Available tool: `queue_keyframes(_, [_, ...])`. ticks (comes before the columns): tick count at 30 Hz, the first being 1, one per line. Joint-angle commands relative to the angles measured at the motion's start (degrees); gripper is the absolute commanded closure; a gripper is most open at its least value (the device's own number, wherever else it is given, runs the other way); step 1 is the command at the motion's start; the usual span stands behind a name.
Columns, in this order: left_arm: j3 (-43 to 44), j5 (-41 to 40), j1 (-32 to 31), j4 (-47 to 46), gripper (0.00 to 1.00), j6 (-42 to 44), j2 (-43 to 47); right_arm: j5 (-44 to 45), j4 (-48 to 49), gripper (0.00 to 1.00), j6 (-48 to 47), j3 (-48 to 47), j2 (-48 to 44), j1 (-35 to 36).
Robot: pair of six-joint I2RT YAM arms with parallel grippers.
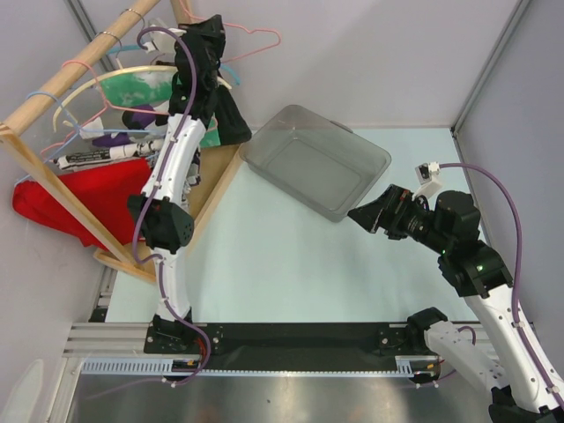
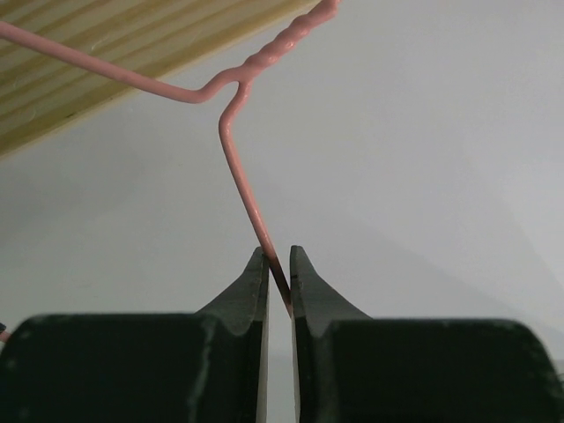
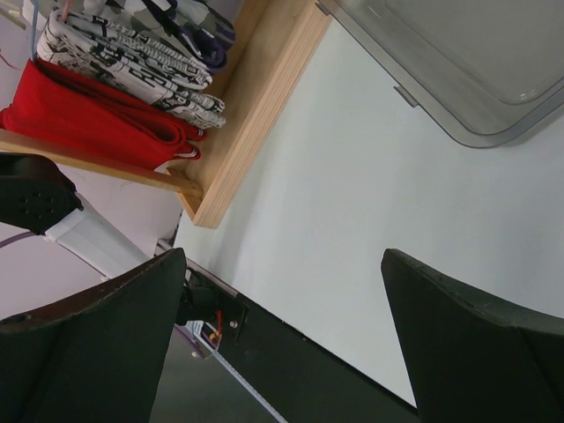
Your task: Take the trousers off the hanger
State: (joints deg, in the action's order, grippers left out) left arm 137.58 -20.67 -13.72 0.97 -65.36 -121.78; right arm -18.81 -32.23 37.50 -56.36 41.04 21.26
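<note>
The pink wire hanger (image 1: 257,39) is held up at the back left, beside the wooden rail. My left gripper (image 1: 218,42) is shut on its wire. In the left wrist view the jaws (image 2: 279,256) pinch one pink wire arm (image 2: 238,167) just below the twisted neck. The black trousers (image 1: 233,121) hang down below that gripper, over the rack's edge. My right gripper (image 1: 357,214) is open and empty, hovering above the table right of centre, far from the hanger. Its fingers (image 3: 106,335) stand wide apart over the white table.
A wooden rack (image 1: 53,88) at the left holds a blue hanger, a cream hanger, purple-and-white patterned garments (image 3: 132,62) and a red cloth (image 1: 88,198). A grey see-through bin (image 1: 315,160) stands behind the table's middle. The rack's wooden base (image 3: 256,97) runs along the table's left side.
</note>
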Motion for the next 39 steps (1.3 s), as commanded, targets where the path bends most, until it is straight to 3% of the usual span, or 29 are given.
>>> queue_keyframes(1, [1.2,0.5,-0.7,-10.9,1.0,8.7,3.0,-1.3,2.0,0.0,0.0,-1.3,-0.2,0.3])
queue_keyframes(8, [2.3,0.0,-2.4,-12.4,1.0,18.5,5.9,-1.4,1.9,0.0,0.3,-1.8,-0.2,0.5])
queue_keyframes(14, [-0.4,0.5,-4.6,-12.0,1.0,22.0,10.9,-1.0,1.8,0.0,-0.1,-2.3,-0.1,0.7])
queue_keyframes(27, [-15.2,7.7,-8.1,-10.9,1.0,14.9,23.2,-0.5,0.6,0.0,-1.6,-4.0,-0.5,1.1])
queue_keyframes(39, [-33.5,23.8,-12.7,-13.8,1.0,10.5,35.4,2.5,-7.9,0.0,-9.8,-9.8,4.2,2.2])
